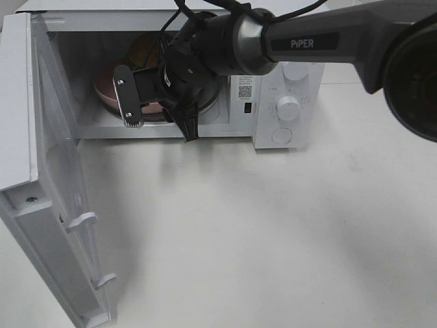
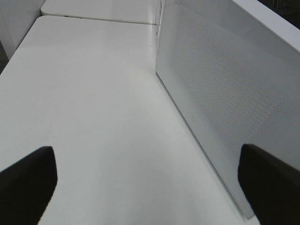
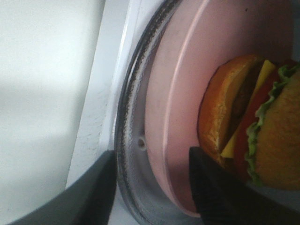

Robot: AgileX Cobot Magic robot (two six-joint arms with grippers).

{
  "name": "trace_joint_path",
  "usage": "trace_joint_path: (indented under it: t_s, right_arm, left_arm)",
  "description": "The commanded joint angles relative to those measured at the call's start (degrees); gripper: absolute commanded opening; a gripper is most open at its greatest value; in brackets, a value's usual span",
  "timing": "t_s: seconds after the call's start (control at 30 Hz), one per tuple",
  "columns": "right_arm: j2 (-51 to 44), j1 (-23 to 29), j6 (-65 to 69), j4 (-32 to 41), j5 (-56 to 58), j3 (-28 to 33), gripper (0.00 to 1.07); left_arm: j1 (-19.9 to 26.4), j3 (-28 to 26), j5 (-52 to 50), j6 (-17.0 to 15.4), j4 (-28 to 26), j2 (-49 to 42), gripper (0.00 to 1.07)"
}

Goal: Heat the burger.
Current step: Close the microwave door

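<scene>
At the far left the left gripper [image 2: 147, 183] hangs with its jaws wide apart and nothing between them, over bare table [image 2: 93, 117] just beside the swung-open microwave door [image 1: 54, 205]. Past the door, the burger [image 3: 253, 122] sits inside the microwave [image 1: 102, 19] on a pink plate [image 3: 183, 70], which rests on the glass turntable [image 3: 136, 93]. The burger looks light and soft. Its stacked bun, lettuce, cheese and patty would probably squash or slide apart under a pinch, so the stiff plate rim seems the safer hold. The right gripper [image 3: 152, 159] reaches into the cavity with its jaws spread either side of that rim, clamped on nothing. The cavity looks tight around the arm. Further right are the knobs [image 1: 289, 107]. The table in front is smooth, white and flat.
</scene>
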Motion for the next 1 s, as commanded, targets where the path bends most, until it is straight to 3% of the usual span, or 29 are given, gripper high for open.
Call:
trace_joint_path:
  t_s: [0.03,0.1,0.17,0.53,0.6,1.0]
  right_arm:
    - [-3.38,0.0,0.8,-0.4,-3.32,4.47,0.68]
    - [-4.01,0.0,0.8,-0.4,-3.84,5.27,0.71]
    - [-6.3,0.0,0.86,-0.29,-6.93,10.2,0.82]
    - [-13.58,0.0,5.1,-0.17,-11.52,19.65,0.82]
    - [-17.48,0.0,9.17,-0.11,-11.92,23.61,0.81]
    - [-28.88,0.06,24.18,3.15,-11.0,34.03,0.8]
  left_arm:
    - [-0.34,0.11,-0.06,0.0,-0.17,-0.92,0.98]
    - [-0.34,0.11,-0.06,0.0,-0.17,-0.92,0.98]
    - [-0.34,0.11,-0.06,0.0,-0.17,-0.92,0.98]
    - [-0.34,0.11,-0.06,0.0,-0.17,-0.92,0.98]
    - [-0.34,0.11,-0.06,0.0,-0.17,-0.92,0.98]
    - [-0.34,0.11,-0.06,0.0,-0.17,-0.92,0.98]
